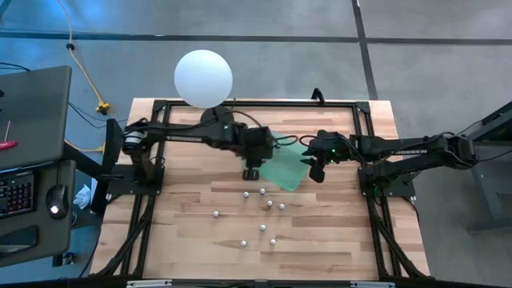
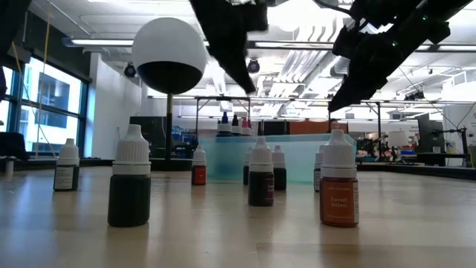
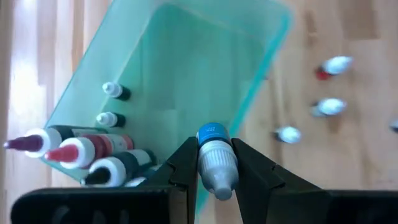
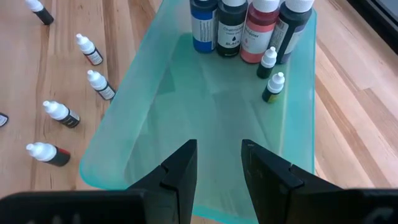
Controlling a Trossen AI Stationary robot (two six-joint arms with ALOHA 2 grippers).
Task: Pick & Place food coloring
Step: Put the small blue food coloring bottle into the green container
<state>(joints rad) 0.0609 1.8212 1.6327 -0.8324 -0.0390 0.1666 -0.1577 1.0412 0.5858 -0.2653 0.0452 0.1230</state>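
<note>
The food coloring is a set of tiny bottles. Several whitish-capped ones (image 1: 262, 205) stand loose on the wooden table, seen close in the low view (image 2: 129, 186). More stand upright inside the green tray (image 1: 288, 170): larger ones (image 4: 231, 25) at one end, two small ones (image 4: 272, 74) beside them. My left gripper (image 3: 214, 163) hangs over the tray's left edge (image 1: 252, 168), shut on one small bottle. My right gripper (image 4: 219, 155) hovers open and empty over the tray's right part (image 1: 316, 170). My left gripper pinches a small food coloring bottle (image 3: 216, 168) between its two fingers (image 3: 183, 163), gripping its whitish part from both sides. It comes from above, pointing down. The bottle's blue end (image 3: 212, 133) sticks out past the fingertips. The bottle is lifted clear above the tray's rim (image 3: 252, 102).
A big white ball on a black stand (image 1: 203, 78) sits at the table's far edge, behind the left arm. Black frame rails (image 1: 144, 216) run along the table's sides. Loose bottles dot the middle and near part of the table (image 1: 243, 242).
</note>
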